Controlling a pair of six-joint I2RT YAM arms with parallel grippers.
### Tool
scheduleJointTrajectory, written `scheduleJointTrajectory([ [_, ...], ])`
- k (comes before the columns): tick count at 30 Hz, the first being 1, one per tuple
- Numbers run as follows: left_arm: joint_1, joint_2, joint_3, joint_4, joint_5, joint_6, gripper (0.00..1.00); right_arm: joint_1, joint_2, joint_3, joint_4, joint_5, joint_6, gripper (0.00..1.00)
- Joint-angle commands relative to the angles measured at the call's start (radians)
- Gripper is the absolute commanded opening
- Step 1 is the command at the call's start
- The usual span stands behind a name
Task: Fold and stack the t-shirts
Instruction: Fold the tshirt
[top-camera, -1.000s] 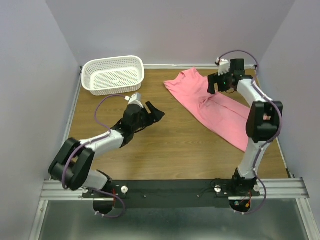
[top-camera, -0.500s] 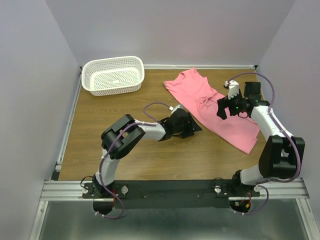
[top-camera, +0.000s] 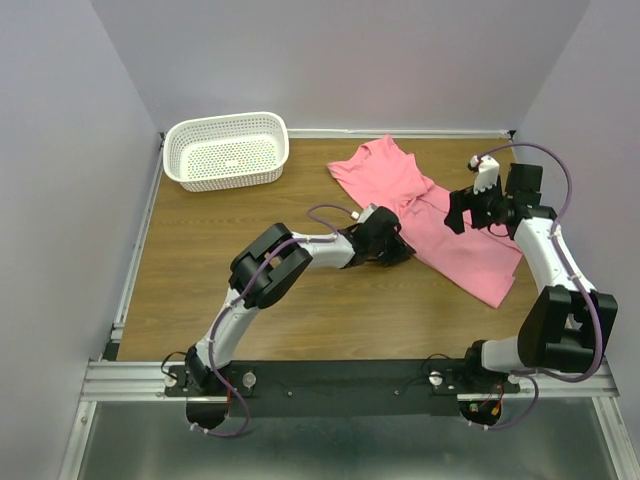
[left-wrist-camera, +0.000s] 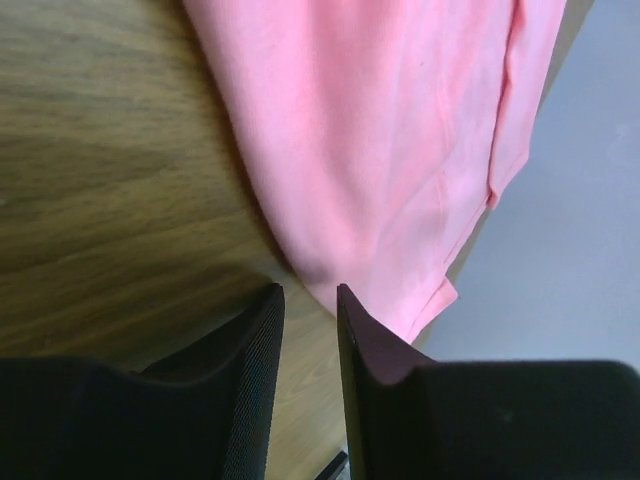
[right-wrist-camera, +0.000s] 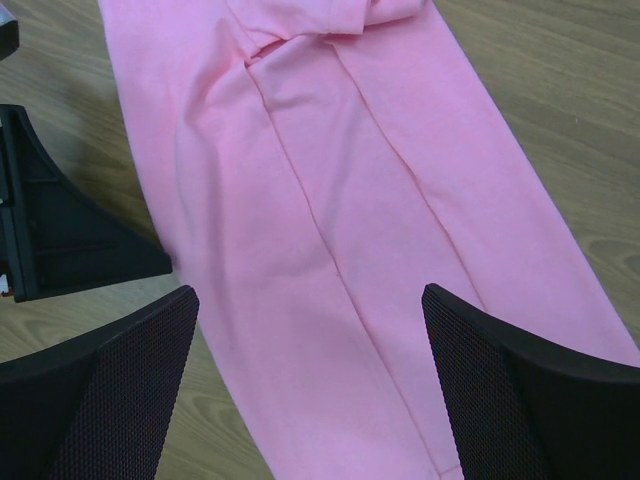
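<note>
- The left tool (left-wrist-camera: 310, 295) lies low over the wooden tabletop (top-camera: 300, 320). Its two fingers (left-wrist-camera: 255, 380) are drawn close together, with only a thin slit between them (in this slit I see wood, not cloth).
- The t-shirt (left-wrist-camera: 380, 130), a plain salmon-pink one, begins just in front of these fingertips. Its edge comes down to the mouth of the slit, but I cannot tell if the tips already touch the cloth.
- From the left tool the cloth spreads forward and to the right, flat on the tabletop, up to the edge next to the grey wall.
- The right tool (right-wrist-camera: 308, 300) is wide open and holds nothing. Its fingers (right-wrist-camera: 100, 390) stand far apart, one on each side of the wrist view.
- The t-shirt lies directly below the right tool and apart from it, and it fills the space between the two fingers. Long creases run along the cloth, away from the tool.
- In the right wrist view a black part of the left tool shows to the left, beside the edge of the t-shirt.
- In the top view the t-shirt makes a long slanted band, and the two tools are on opposite sides of it.
- A white basket (top-camera: 228, 181) stands well apart from both tools, in the far corner to the left of the left tool.
</note>
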Motion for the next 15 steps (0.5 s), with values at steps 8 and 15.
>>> scheduleJointTrajectory([
  [8, 0.016, 0.083, 0.034, -0.104, -0.148, 0.024, 0.20, -0.037, -0.050, -0.021, 0.004, -0.079, 0.022, 1.00],
  [15, 0.030, 0.025, -0.075, 0.129, -0.153, 0.165, 0.00, -0.046, -0.070, -0.033, 0.004, -0.095, 0.014, 1.00],
])
